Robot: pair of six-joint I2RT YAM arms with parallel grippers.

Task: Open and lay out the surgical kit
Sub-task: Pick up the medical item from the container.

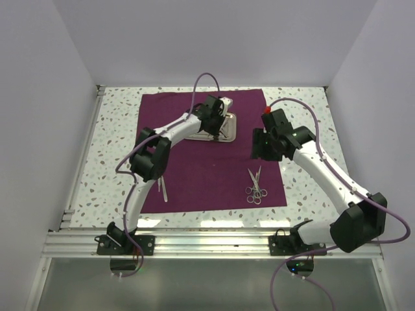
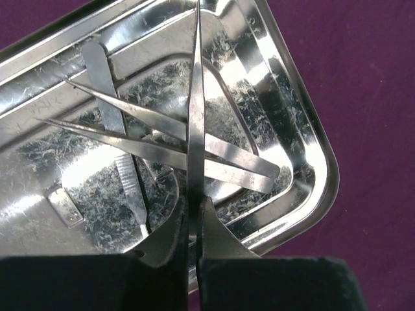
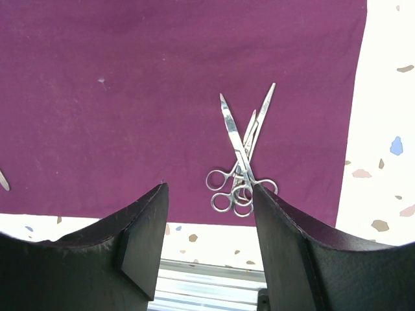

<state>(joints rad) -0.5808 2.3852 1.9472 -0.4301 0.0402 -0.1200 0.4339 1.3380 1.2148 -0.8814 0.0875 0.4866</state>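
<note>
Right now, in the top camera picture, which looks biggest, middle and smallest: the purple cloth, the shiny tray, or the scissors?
1. purple cloth: biggest by far.
2. shiny tray: middle, even though the left arm hides part of it.
3. scissors: smallest, lying crossed on the cloth.

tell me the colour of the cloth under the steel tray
Plain dark purple cloth, no pattern; clearest in the right wrist view.
</note>
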